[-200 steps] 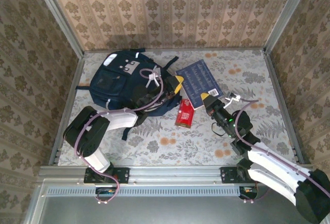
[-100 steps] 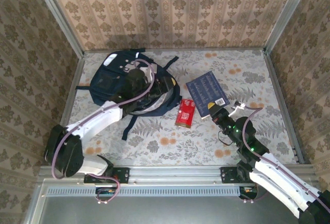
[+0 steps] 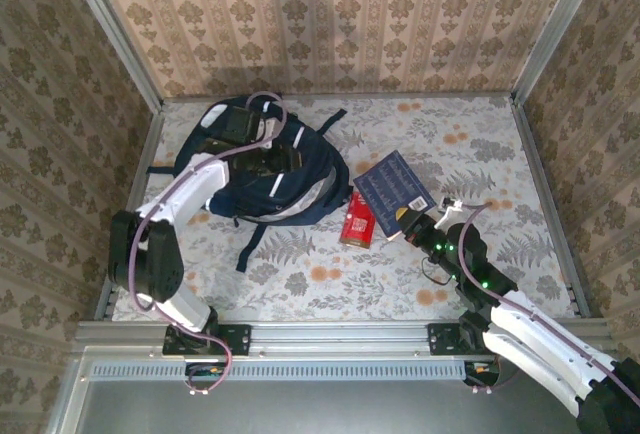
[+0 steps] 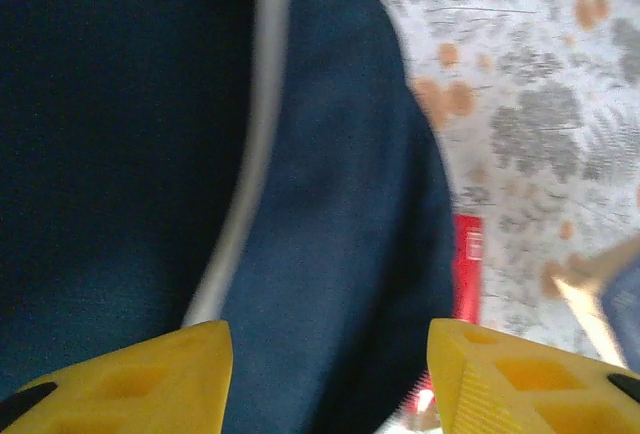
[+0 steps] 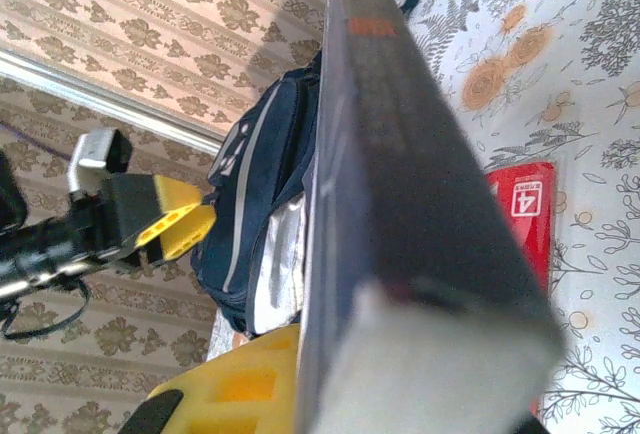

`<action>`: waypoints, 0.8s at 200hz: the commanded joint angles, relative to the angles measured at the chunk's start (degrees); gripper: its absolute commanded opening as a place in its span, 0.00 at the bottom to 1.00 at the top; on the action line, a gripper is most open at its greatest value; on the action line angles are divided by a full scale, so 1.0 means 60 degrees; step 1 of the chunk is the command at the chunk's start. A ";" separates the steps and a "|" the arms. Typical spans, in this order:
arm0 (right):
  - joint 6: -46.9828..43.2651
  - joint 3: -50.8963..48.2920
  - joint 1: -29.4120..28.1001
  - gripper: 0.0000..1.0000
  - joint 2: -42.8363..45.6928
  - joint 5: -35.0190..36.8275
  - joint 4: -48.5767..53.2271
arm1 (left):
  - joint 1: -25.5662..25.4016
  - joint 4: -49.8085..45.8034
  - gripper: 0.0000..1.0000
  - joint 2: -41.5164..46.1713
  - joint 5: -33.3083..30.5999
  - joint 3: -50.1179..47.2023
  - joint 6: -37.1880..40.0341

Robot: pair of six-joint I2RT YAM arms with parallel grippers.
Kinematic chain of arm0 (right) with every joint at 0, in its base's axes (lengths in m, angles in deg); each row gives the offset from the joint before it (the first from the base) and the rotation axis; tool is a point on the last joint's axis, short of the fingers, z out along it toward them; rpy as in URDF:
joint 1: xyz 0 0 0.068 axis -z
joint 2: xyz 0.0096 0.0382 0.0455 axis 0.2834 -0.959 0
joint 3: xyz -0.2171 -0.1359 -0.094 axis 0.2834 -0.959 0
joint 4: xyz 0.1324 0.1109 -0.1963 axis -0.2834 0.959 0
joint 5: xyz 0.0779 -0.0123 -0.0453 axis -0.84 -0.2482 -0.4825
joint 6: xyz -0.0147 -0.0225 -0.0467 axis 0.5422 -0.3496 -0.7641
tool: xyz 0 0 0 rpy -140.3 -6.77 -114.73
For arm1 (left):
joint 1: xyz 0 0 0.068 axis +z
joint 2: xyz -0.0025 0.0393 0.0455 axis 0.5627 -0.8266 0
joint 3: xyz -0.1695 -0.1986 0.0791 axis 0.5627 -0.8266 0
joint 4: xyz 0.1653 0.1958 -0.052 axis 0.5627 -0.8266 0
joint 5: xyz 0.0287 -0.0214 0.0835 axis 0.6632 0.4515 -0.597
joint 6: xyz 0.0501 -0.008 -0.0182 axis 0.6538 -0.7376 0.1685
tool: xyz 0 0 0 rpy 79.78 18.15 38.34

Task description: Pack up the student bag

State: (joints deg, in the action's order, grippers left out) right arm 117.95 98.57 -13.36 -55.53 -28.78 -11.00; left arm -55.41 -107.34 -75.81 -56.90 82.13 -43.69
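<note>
Right end effector [image 3: 408, 220] clamps book [image 3: 393, 186]; left end effector [image 4: 330, 352] (above student bag [image 3: 315, 179]) gapes

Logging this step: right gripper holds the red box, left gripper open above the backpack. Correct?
No. The right gripper holds the navy book, as the right wrist view shows; the red box lies on the table. The left gripper is open above the backpack.

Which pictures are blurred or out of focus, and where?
Top external view: sharp, evenly lit. Left wrist view: smeared throughout, the large navy-blue fabric backpack soft-edged. Right wrist view: the near end of the thin dark-blue book is out of focus; the backpack behind is clearer.
</note>
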 commanded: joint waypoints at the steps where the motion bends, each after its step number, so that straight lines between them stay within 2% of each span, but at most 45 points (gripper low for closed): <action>1: -0.0469 0.0462 0.0076 0.00 -0.0025 -0.0450 -0.0318 | 0.0404 -0.0656 0.55 -0.0650 0.0175 0.0923 0.0950; 22: -0.0572 0.0495 0.0093 0.00 -0.0165 -0.0574 -0.0320 | 0.0616 -0.0735 0.55 -0.1300 0.0299 0.1396 0.1021; 41: -0.0660 0.0508 0.0119 0.00 -0.0266 -0.0664 -0.0339 | 0.0629 -0.0490 0.55 -0.1682 0.0857 0.1508 0.1088; 85: -0.0737 0.0539 0.0338 0.00 -0.0533 -0.0893 -0.0404 | 0.0565 0.0343 0.52 -0.1864 0.1873 0.1008 0.0785; 140: -0.0650 0.0391 0.0486 0.00 -0.0692 -0.0961 -0.0638 | 0.0435 0.1205 0.47 -0.2084 0.2950 0.0559 0.0378; 160: -0.0565 0.0319 0.0496 0.00 -0.0695 -0.0966 -0.0685 | 0.0352 0.1453 0.41 -0.2294 0.3199 0.0500 0.0220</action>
State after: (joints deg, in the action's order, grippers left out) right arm 114.60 99.64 -10.78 -59.99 -33.41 -11.28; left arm -52.51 -101.88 -87.79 -42.41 86.15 -40.77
